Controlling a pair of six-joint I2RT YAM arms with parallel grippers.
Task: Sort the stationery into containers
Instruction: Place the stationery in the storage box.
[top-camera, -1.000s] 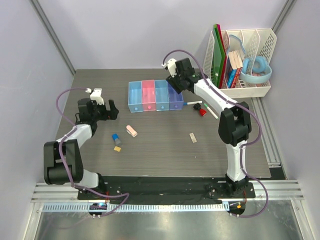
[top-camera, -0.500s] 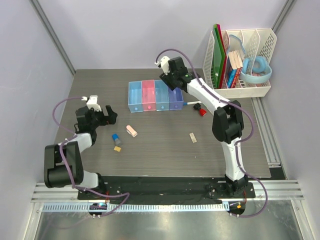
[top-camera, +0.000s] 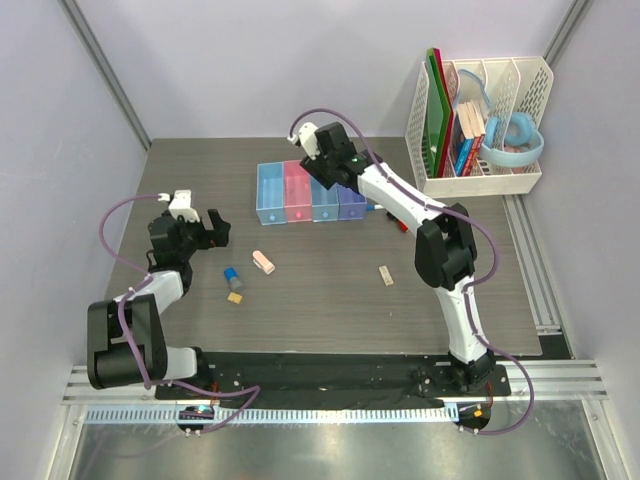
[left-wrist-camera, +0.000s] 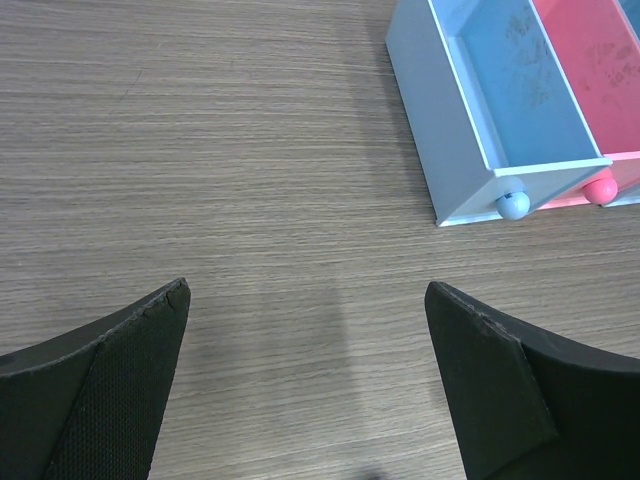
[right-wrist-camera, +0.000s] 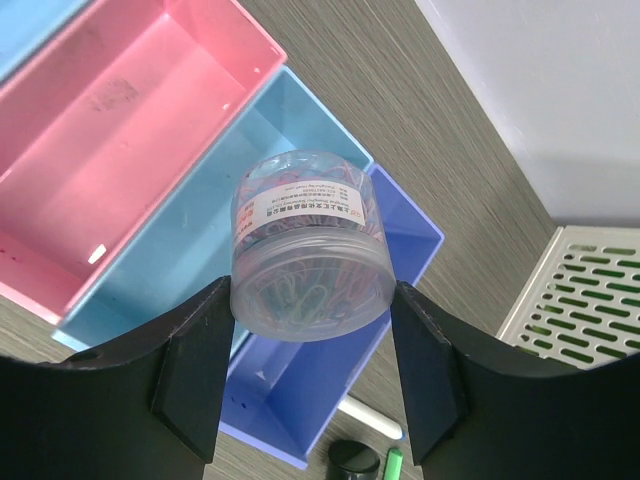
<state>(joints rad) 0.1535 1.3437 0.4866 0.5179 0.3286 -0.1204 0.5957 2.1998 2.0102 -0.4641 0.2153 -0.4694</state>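
1. Your right gripper (right-wrist-camera: 312, 350) clamps a clear tub of paper clips (right-wrist-camera: 308, 250) above the wall shared by the blue bin (right-wrist-camera: 150, 260) and violet bin (right-wrist-camera: 280, 400). If you release here, it may catch that wall and tip out.
2. Your left gripper (left-wrist-camera: 310, 385) hangs spread and empty over the table (left-wrist-camera: 200, 150).

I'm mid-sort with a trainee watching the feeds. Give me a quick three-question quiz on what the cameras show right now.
1. True or false: the left hand is holding an eraser.
2. What is the right hand gripping? A) a white pen B) a clear jar of paper clips C) a pink eraser
3. Fill in: the joined row of bins has ____ compartments.
Key: 1 false, it is open and empty; 2 B; 3 four.
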